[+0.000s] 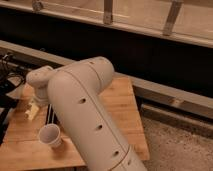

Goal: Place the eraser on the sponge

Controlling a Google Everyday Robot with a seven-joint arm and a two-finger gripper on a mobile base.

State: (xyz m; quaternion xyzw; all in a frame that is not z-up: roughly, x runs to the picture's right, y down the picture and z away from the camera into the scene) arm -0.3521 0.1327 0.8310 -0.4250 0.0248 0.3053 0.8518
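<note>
Hand low over the table's left side, near the cup — eraser indiscernible, grip unclear.

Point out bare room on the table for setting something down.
Free on the table: the strip right of the arm, up to the right edge, and the front-left corner before the white cup. Crowded: the left side, where the gripper hangs just behind the cup.

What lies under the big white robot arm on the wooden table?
Bare wooden table, a white cup, a black-and-white striped piece and a pale block show beside it. The gripper hangs over the table behind the cup; the arm hides the rest.
</note>
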